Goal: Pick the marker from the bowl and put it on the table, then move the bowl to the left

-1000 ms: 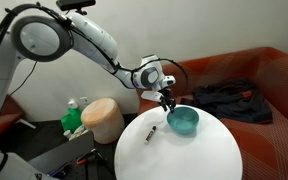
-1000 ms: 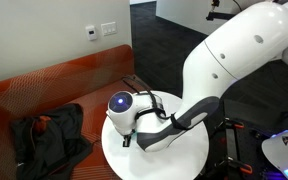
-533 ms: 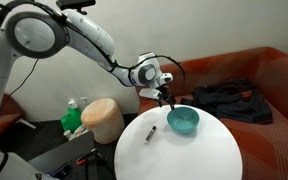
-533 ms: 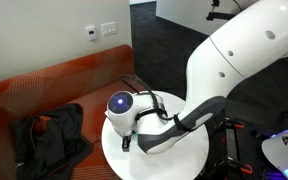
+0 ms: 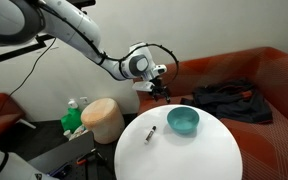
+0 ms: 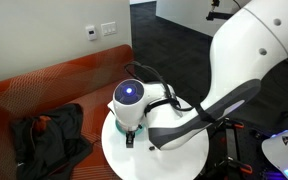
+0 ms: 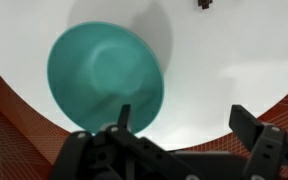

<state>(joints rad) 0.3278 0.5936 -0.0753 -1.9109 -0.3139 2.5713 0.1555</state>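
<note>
The teal-blue bowl (image 5: 183, 121) sits empty on the round white table (image 5: 184, 155), toward its far side. The marker (image 5: 152, 133), a small dark stick, lies on the tabletop on the stool side of the bowl. My gripper (image 5: 159, 94) hangs open in the air above the table's far edge, apart from the bowl and holding nothing. In the wrist view the bowl (image 7: 104, 75) fills the left half, the marker (image 7: 203, 4) shows at the top edge, and my gripper (image 7: 184, 120) spans bare table (image 7: 219, 70). My arm hides most of the bowl in an exterior view.
A tan cylindrical stool (image 5: 104, 118) and a green thing (image 5: 74, 121) stand beside the table. A red-brown sofa (image 5: 274, 80) runs behind it with dark clothes (image 5: 224, 100) on the seat, also seen as dark clothes (image 6: 44, 135).
The gripper was down at the bowl's rim with its jaws half closed. It has opened wide, risen, and pulled back toward the table's far edge. Bowl and marker have stayed put.
</note>
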